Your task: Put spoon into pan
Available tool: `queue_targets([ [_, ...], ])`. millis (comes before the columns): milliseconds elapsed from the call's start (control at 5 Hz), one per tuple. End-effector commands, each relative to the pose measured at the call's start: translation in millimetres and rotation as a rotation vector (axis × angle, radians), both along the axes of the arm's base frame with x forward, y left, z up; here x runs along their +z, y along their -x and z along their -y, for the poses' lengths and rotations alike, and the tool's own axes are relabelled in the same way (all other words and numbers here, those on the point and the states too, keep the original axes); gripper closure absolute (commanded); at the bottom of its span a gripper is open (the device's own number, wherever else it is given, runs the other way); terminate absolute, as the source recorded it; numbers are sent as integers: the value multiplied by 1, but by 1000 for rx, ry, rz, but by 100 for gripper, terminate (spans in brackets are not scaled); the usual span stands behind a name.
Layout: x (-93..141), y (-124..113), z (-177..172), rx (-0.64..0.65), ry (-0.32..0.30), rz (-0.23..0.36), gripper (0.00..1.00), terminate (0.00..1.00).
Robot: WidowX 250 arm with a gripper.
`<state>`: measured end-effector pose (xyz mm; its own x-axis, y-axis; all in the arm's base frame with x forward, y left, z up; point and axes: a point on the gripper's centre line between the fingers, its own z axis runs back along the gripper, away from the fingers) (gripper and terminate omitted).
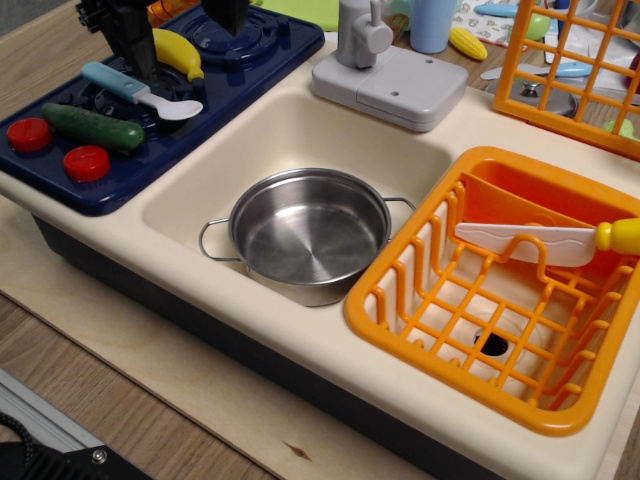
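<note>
Spoon [140,92] lying flat on the dark blue stove top [60,185], left of and behind the pan [308,232], well apart from it. Light blue handle pointing away from the pan, white bowl toward it. Just beside a banana [180,52] and a green cucumber [92,126], both also left of the pan.

Pan sitting upright in the cream sink basin [190,195], empty, one wire loop handle visible each side.

Gripper [140,50] hanging over the spoon handle, far left of the pan. Looks like the grasp step, spoon not lifted. Not closed on the handle, merely above it.

Next, presumably: secure pinch on the thin handle, lift clear of the stove rim, carry toward the pan, release over its centre.

Right of the pan: orange basket [400,300] holding a yellow-handled knife [545,243], not the target.

No readable writing or brand anywhere.
</note>
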<state>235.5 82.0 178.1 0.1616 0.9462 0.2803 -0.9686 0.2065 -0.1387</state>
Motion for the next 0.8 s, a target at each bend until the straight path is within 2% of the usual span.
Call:
queue_targets([
  [0,0,0,0,0,0,0,0,0],
  [600,-17,-6,-17,-7,1,-7,0,0],
])
